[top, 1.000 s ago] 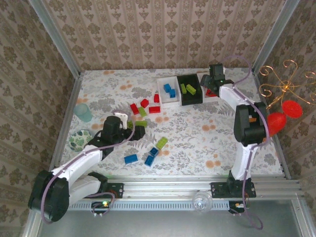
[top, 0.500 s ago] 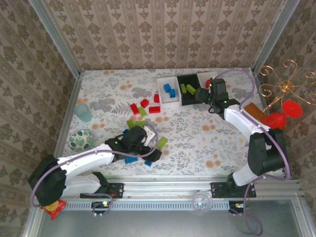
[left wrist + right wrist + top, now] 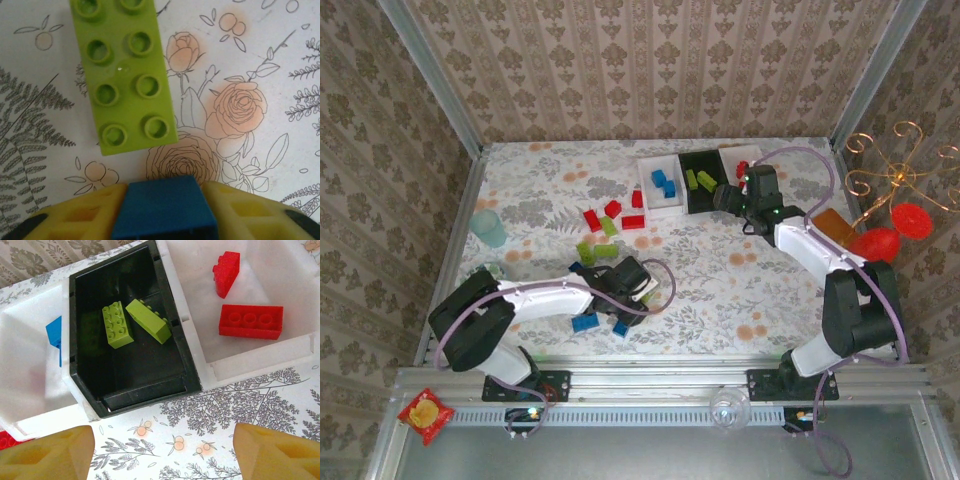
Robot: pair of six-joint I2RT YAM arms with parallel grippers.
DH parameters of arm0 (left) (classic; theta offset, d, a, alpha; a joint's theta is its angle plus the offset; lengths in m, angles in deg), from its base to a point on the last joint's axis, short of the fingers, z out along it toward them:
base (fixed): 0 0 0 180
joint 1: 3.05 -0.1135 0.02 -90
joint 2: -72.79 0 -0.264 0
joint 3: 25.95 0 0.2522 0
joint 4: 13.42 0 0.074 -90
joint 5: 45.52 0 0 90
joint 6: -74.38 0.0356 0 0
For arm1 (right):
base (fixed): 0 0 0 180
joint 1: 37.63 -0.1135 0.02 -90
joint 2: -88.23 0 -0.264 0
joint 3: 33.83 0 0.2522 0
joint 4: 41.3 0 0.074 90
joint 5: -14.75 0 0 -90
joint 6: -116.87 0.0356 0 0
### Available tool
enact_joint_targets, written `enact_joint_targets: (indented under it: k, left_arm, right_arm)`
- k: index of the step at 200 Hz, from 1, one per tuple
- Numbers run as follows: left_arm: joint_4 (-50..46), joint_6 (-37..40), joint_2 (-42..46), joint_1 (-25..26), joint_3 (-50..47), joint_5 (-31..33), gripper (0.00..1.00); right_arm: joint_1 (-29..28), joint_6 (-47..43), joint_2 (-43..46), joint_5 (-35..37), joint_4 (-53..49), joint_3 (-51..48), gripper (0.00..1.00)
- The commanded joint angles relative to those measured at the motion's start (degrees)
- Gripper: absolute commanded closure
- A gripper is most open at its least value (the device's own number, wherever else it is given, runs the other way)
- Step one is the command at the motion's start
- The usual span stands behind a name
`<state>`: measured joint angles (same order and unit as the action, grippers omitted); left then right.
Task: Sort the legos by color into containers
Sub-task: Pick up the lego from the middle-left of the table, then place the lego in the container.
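Note:
A blue lego (image 3: 165, 205) sits between the yellow fingers (image 3: 75, 217) of my left gripper (image 3: 165, 212), which is shut on it low over the table. Just beyond it lies a lime green lego (image 3: 125, 80), studs up. In the top view the left gripper (image 3: 636, 292) is at the front middle, beside loose blue legos (image 3: 585, 322). My right gripper (image 3: 162, 452) is open and holds nothing, hovering in front of the black tray (image 3: 145, 390), which holds two green legos (image 3: 117, 324). The right white tray (image 3: 260, 360) holds two red legos (image 3: 251, 321). A blue lego (image 3: 54, 332) shows in the left white tray (image 3: 30, 385).
Loose red legos (image 3: 612, 208) and green legos (image 3: 606, 250) lie left of the trays. A teal cup (image 3: 490, 228) stands at the left edge. An orange block (image 3: 832, 225) and red ornaments (image 3: 875, 243) on gold wire are at the right.
My left gripper swept right from the left side to the front-middle bricks and shut on a blue lego. My right gripper drew back from the right tray toward the black tray's front.

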<state>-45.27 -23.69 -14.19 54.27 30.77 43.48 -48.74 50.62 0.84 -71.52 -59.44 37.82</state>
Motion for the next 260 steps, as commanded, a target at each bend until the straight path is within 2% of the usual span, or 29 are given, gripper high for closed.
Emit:
enact_joint_targets:
  k: [1,18,37,65,80,94,116,152,170,189,207,224,238,260]
  left_arm:
    - [-2.17,0.74,0.27,0.48,2.21,1.96,0.66]
    - [-1.63,0.54,2.47,-0.05,2.86,2.7,0.72]
    - [0.7,-0.86,6.49,-3.58,4.06,3.28,0.78]
    - [11.12,-3.94,8.05,-11.31,7.33,1.73,0.74]
    - [16.81,-4.11,2.75,-14.41,12.7,-0.58,0.73]
    - [17.01,-3.42,-5.0,-16.58,21.06,-1.1,0.73]
    - [13.23,-1.77,-17.49,-19.39,35.35,-3.09,0.73]
    - [4.92,3.13,-33.22,-20.42,55.84,1.33,0.71]
    - [2.32,5.03,-38.39,-20.49,63.16,3.94,0.65]
    - [1.23,5.95,-39.93,-20.49,67.11,4.63,0.52]
    - [1.74,5.9,-37.83,-20.52,66.93,3.63,0.41]
    - [4.13,5.07,-32.69,-20.41,61.97,1.77,0.36]
    - [6.6,4.33,-26.05,-20.11,54.62,0.18,0.33]
    - [10.59,3.42,-12.91,-19.28,36.49,-3.91,0.26]
  right_arm:
    - [0.19,0.37,3.04,-1.4,0.94,-1.14,0.25]
    - [0.14,1.21,4.36,-1.98,1.69,-2.3,0.25]
    - [-0.01,2.37,6.64,-2.66,2.52,-4.08,0.25]
    - [-1.12,4.45,11.34,-1.97,4.18,-8.27,0.26]
    - [-1.83,5.72,13.66,-0.7,5.46,-10.82,0.26]
    - [-2.73,6.42,15.48,0.76,6.27,-13.02,0.26]
    - [-5.14,6.58,17.12,1.38,6.73,-14.82,0.26]
    - [-8.6,6.06,17.04,1.84,4.54,-14.56,0.25]
    - [-9.45,5.85,17.88,1.87,3.72,-14.47,0.25]
    - [-10.06,5.46,19.85,2.88,2.37,-14.88,0.25]
    - [-10.63,5.09,21.59,3.48,1.33,-15.73,0.25]
    - [-11.01,4.33,22.47,3.35,-0.42,-16.1,0.25]
    - [-11.21,3.07,23.51,3.37,-2.62,-16.4,0.25]
    - [-11.22,1.28,25.62,3.4,-4.55,-16.99,0.24]
